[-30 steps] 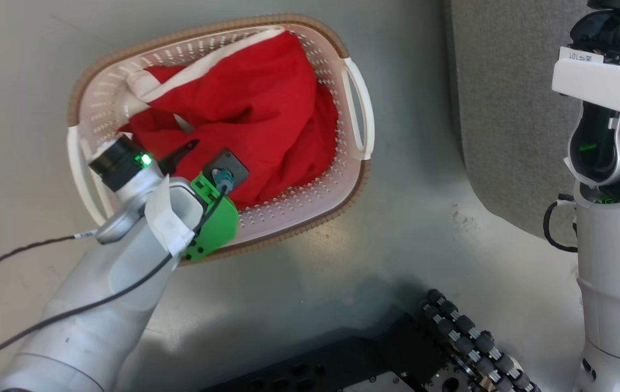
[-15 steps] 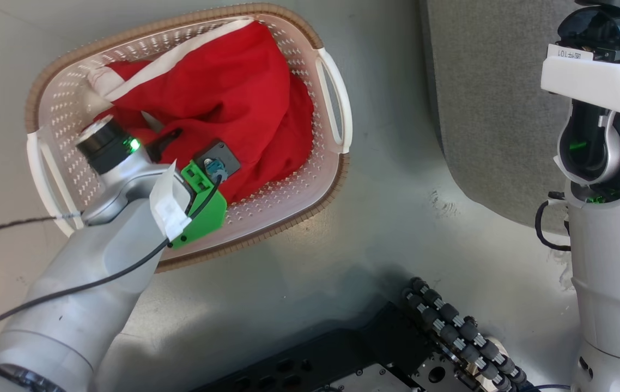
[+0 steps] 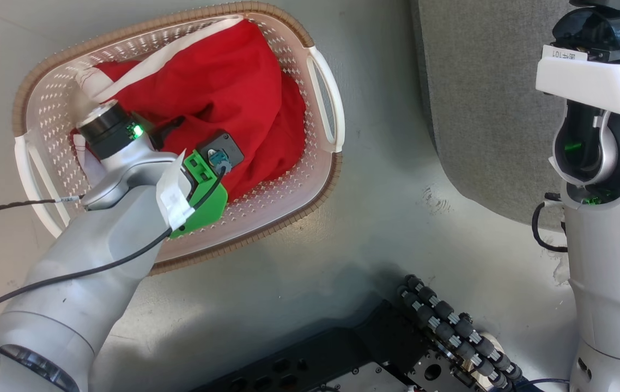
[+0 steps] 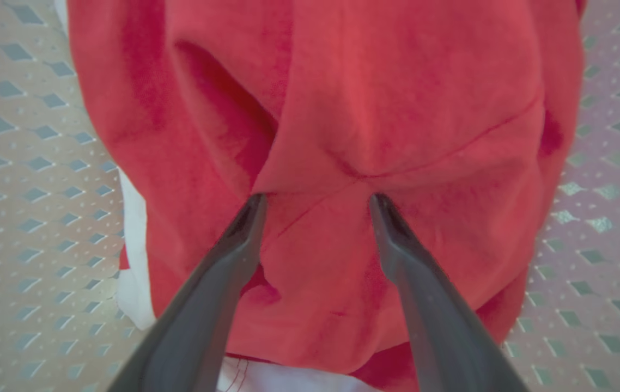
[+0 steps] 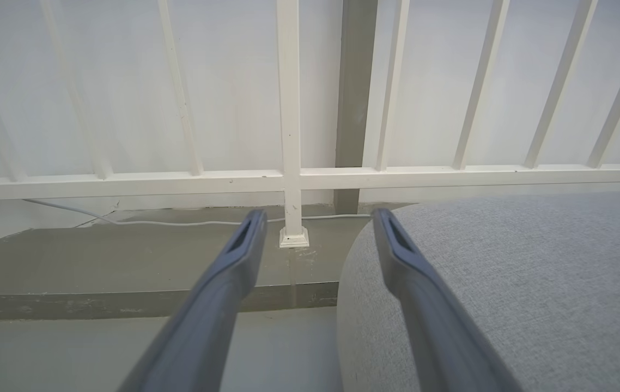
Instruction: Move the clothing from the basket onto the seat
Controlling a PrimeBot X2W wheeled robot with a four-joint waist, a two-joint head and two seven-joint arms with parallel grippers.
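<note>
Left fingers (image 4: 217,283) advanced into basket (image 3: 310,179), forearm (image 3: 97,234) hiding clothing (image 3: 233,92).

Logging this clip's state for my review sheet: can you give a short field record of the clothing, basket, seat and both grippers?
clothing: red garments with white panels, bunched inside the basket
basket: cream, perforated, brown rim, on the grey floor
seat: grey upholstered, right of the basket, no clothing on the visible part
left gripper: open, fingertips at the red fabric, nothing pinched
right gripper: open, empty, raised beside the seat, facing a white railing
task stage: pickup not yet made
</note>
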